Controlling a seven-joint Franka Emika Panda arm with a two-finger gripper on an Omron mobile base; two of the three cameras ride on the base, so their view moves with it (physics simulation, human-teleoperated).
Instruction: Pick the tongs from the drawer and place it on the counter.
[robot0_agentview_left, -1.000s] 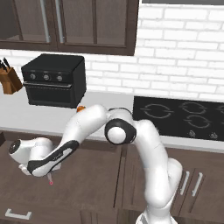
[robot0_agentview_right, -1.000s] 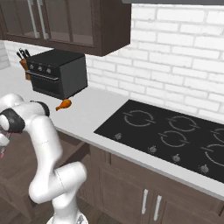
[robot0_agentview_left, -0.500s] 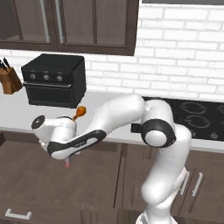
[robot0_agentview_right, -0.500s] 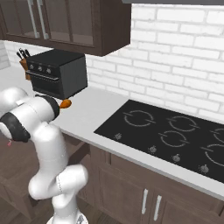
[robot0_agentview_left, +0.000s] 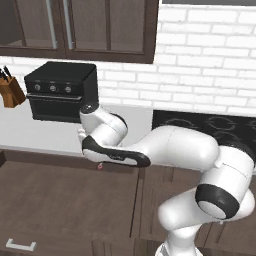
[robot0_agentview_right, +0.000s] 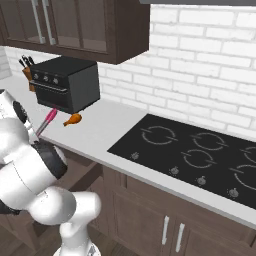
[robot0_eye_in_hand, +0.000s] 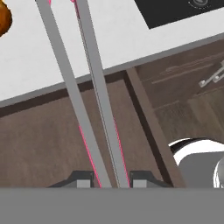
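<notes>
Above the open drawer (robot0_agentview_left: 65, 200), the tongs (robot0_eye_in_hand: 94, 100) run lengthwise away from the gripper (robot0_eye_in_hand: 107, 180), whose 2 fingers (robot0_eye_in_hand: 81, 179) are closed on the near end. The far, pink end (robot0_agentview_right: 47, 121) already reaches over the counter (robot0_agentview_right: 107, 127), near the drumstick (robot0_agentview_right: 73, 119).

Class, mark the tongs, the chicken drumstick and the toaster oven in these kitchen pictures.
tongs (robot0_agentview_right: 47, 122), right base view, on the pink shaft.
chicken drumstick (robot0_agentview_right: 73, 119), right base view, on its meaty end.
toaster oven (robot0_agentview_left: 60, 92), left base view, on its front.

2 base views, 1 hand close-up
</notes>
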